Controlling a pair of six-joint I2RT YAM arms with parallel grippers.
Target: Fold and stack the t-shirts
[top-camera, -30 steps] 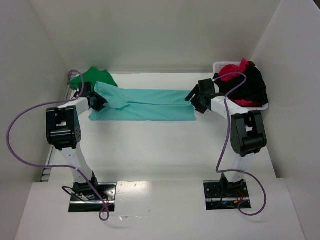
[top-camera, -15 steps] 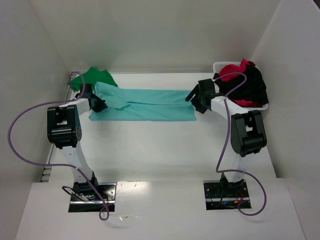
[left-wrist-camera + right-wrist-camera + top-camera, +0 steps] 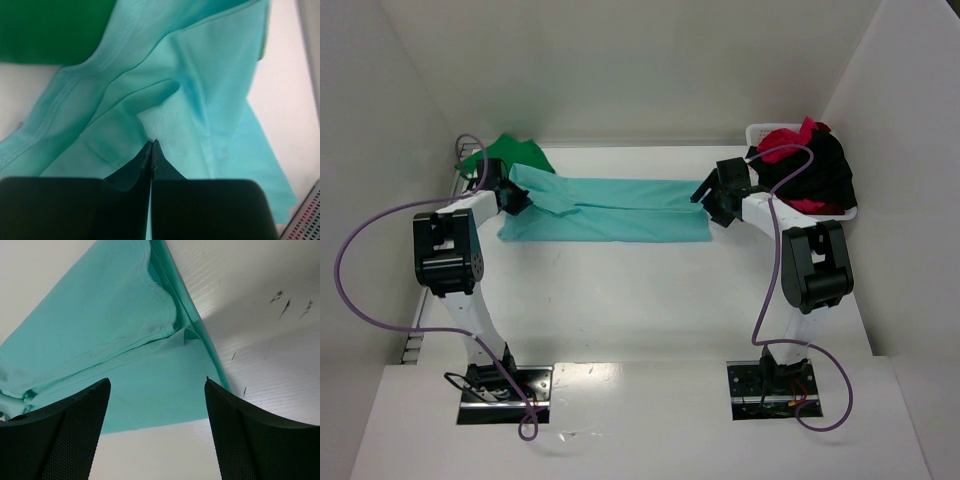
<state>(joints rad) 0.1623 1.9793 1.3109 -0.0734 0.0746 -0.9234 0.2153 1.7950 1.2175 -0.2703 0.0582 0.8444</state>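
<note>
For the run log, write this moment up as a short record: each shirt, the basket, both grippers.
teal shirt: lying as a long band across the far part of the table, left end bunched
dark green shirt: far left corner, touching the teal shirt's left end
red shirt, black shirt: heaped in the white basket, far right
left gripper: shut on a fold of the teal shirt at its left end
right gripper: open over the teal shirt's right end, gripping nothing

Dark green t-shirt (image 3: 45, 30) partly hidden by the left gripper
</note>
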